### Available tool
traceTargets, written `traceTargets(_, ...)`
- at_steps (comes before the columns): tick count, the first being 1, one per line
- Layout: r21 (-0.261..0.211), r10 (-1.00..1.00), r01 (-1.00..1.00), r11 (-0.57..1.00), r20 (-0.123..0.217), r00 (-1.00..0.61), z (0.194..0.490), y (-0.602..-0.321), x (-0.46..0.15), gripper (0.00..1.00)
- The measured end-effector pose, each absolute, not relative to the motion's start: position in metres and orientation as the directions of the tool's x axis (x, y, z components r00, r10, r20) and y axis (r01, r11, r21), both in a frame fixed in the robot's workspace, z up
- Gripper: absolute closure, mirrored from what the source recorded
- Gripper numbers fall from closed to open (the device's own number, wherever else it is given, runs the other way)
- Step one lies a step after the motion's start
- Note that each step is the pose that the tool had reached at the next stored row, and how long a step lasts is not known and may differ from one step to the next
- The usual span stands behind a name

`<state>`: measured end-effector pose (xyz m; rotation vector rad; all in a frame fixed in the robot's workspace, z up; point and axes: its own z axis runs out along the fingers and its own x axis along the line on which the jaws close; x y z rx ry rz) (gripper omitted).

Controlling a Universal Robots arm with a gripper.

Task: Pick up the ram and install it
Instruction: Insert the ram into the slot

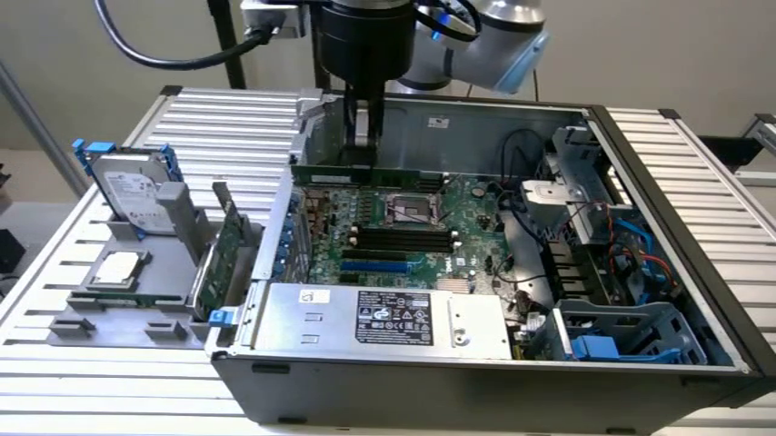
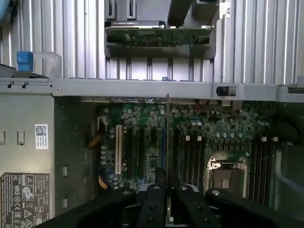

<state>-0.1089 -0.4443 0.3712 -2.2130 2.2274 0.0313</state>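
On the exterior view's left, a ribbed metal table (image 1: pixel 243 118) carries a grey holder (image 1: pixel 73 325) with a hard drive (image 1: pixel 131 195), a square silver chip (image 1: pixel 118 268) and a wide green card (image 1: pixel 224 250) standing on edge. Next to these stands an open computer case (image 1: pixel 485 391), with a power supply (image 1: pixel 376 318) at its near side and the motherboard (image 1: pixel 473 204) behind it. The gripper (image 1: pixel 362 145) reaches down into the case over the rear of the board. Its fingers (image 2: pixel 154 206) are drawn in narrow and clamp the ram (image 1: pixel 412 174) between them. In the wrist view the ram (image 2: pixel 167 133) shows edge-on as a thin line running out from between the fingers, level and parallel to the black slots (image 2: pixel 192 156), over the board just beside them. Whether it touches the board cannot be told.
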Motion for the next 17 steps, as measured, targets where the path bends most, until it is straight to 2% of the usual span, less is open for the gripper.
traceTargets(17, 0.013, -1.000, -1.000, 0.007, -0.015, -0.007, 0.340, -0.400, -0.055, 1.00)
